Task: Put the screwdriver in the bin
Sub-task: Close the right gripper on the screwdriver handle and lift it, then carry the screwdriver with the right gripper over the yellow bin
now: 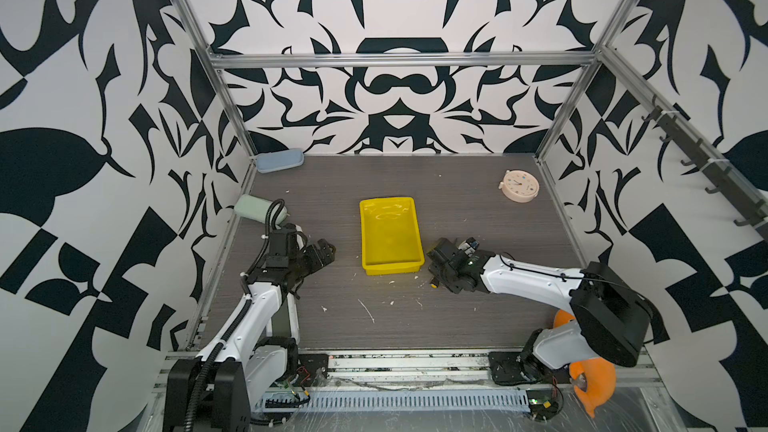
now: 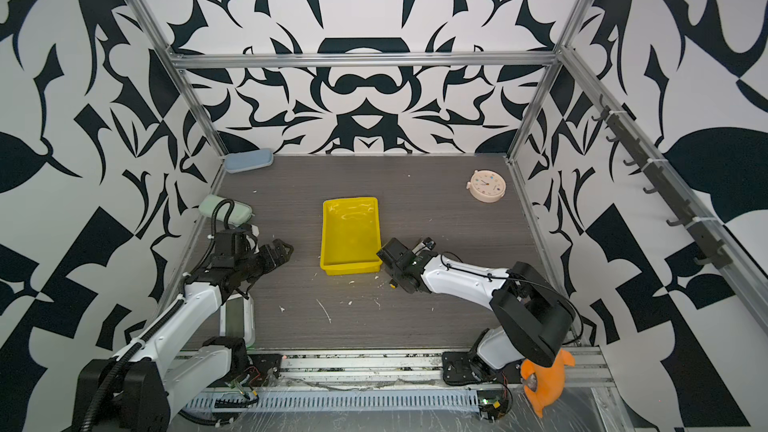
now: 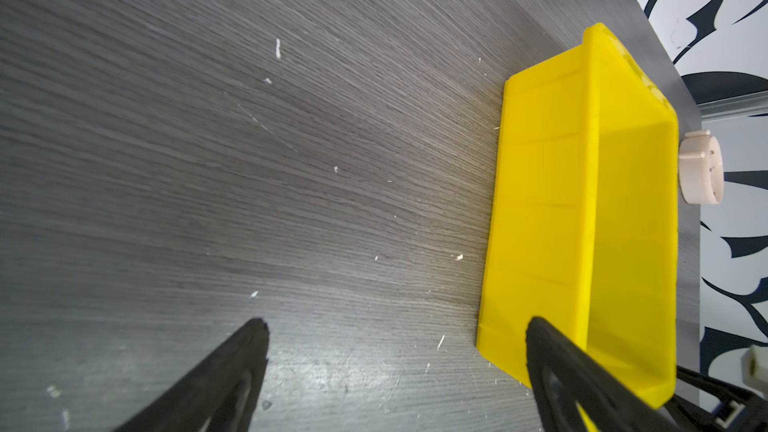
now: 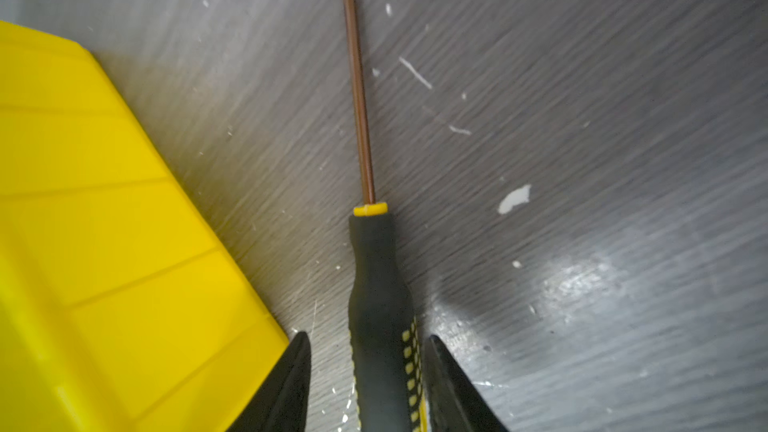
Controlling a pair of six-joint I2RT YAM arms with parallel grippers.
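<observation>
Screwdriver [image 4: 378,284] is straddled at its black handle by the right hand [image 4: 366,337], whose fingers [image 4: 291,380] are set apart, a gap being seen beside the handle. It is laid flat on the counter [image 4: 582,118], just beside the outer wall of the bin [image 4: 104,222], not inside. The left hand [image 3: 397,322] is spread wide apart, empty, left of the bin in both top views.

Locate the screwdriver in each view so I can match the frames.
Top view: screwdriver, only its yellow end cap shows, just off the bin's near right corner.
Top view: screwdriver, same spot.
Left wrist: not in view.
Right wrist: centre, handle inside the open right gripper.
Shared landmark: the bin, in all four.
</observation>
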